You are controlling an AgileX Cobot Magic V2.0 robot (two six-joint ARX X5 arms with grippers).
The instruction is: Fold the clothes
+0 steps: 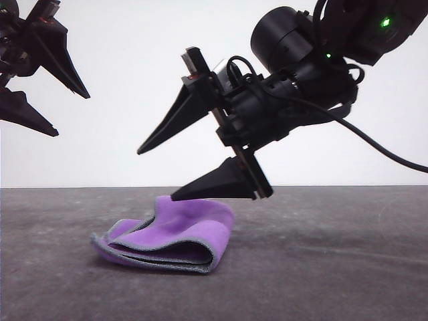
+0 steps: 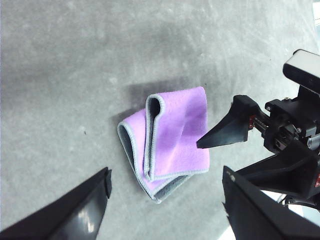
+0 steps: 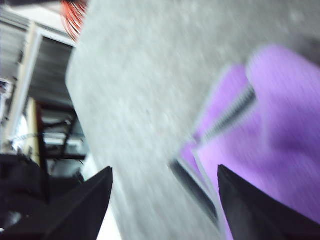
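And here's the cloth [image 1: 175,235], lying folded on the grey surface [image 1: 348,267], purple face outward, the grey stitched edge running round its layers. From the front you can see it's a loose fold, the layers stacked with a gap at the near edge and one corner curling upward at the back. In the left wrist view the cloth [image 2: 170,137] shows as a folded packet, a narrow strip of the grey stitched edge peeking out along one side.

The right gripper [image 1: 155,172] hangs just above the cloth, jaws spread wide, nothing between them. Its lower fingertip sits right over the top of the raised purple fold; whether it actually touches the fabric, I cannot tell from here. The upper finger points off and down to the left, well clear of the cloth. In the left wrist view that same gripper [image 2: 212,162] has one tip over the edge of the purple face.

The right wrist view is blurred, purple cloth [image 3: 280,130] beyond the two dark fingers.

Up in the corner, the left gripper [image 1: 72,112] hangs high over the surface, well apart from the cloth, jaws parted and empty.
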